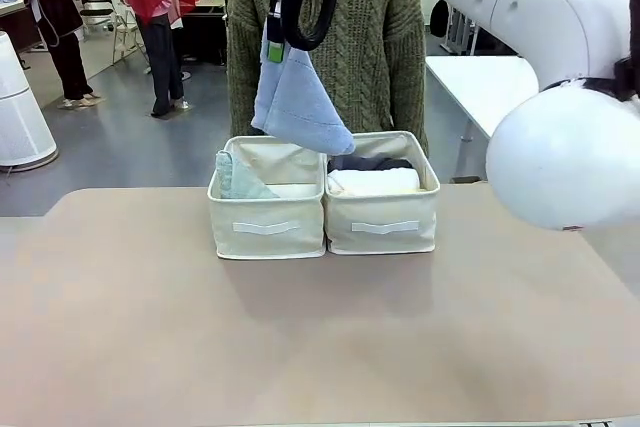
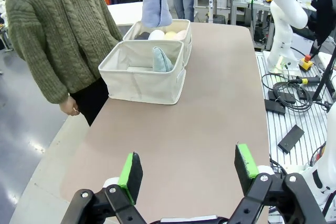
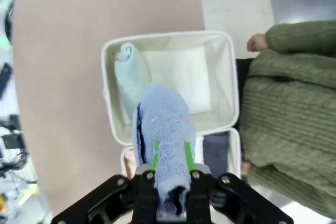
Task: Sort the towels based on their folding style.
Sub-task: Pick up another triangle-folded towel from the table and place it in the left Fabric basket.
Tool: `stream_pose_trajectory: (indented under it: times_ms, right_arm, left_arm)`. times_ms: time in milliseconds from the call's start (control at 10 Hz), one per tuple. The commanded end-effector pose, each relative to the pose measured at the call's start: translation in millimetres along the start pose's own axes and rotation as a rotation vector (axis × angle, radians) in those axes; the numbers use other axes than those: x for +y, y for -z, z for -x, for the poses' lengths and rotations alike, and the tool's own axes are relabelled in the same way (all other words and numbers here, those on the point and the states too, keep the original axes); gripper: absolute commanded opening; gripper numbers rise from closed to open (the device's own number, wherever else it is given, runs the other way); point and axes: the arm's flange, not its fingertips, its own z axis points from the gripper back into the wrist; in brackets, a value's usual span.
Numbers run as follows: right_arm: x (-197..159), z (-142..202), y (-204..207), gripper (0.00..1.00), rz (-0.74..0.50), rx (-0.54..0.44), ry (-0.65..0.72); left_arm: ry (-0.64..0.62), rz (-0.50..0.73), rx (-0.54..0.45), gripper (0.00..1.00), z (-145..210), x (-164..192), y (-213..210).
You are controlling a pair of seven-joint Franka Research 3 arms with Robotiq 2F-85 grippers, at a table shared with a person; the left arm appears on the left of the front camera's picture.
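Note:
A light blue towel [image 1: 297, 102] hangs from my right gripper [image 1: 275, 47], which is shut on its top and holds it above the two cream bins. In the right wrist view the blue towel [image 3: 164, 129] dangles between the shut green fingers [image 3: 187, 157], over the left bin [image 3: 223, 77]. That left bin [image 1: 266, 222] holds a pale teal folded towel [image 1: 238, 179]. The right bin [image 1: 383, 222] holds rolled towels, a white one [image 1: 373, 182] and a dark grey one [image 1: 370, 162]. My left gripper [image 2: 189, 171] is open and empty, high over the bare table, far from the bins.
A person in a green knit sweater [image 1: 370, 47] stands right behind the bins, one hand [image 3: 256, 42] near the left bin's far side. The tan table [image 1: 320, 337] is bare in front of the bins. Cables and another robot base [image 2: 286, 61] lie beside the table.

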Motion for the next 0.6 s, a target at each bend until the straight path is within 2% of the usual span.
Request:
stream_pose_trajectory:
  times_ms: [0,500]
  right_arm:
    - [10.9,-8.6,-1.6,0.16,-0.009,0.014,-0.028]
    - [10.9,-8.6,-1.6,0.16,-0.009,0.014,-0.028]
  left_arm:
    - [0.006,-0.001,0.0,0.92,0.5,-3.1,-0.9]
    - [0.006,-0.001,0.0,0.92,0.5,-3.1,-0.9]
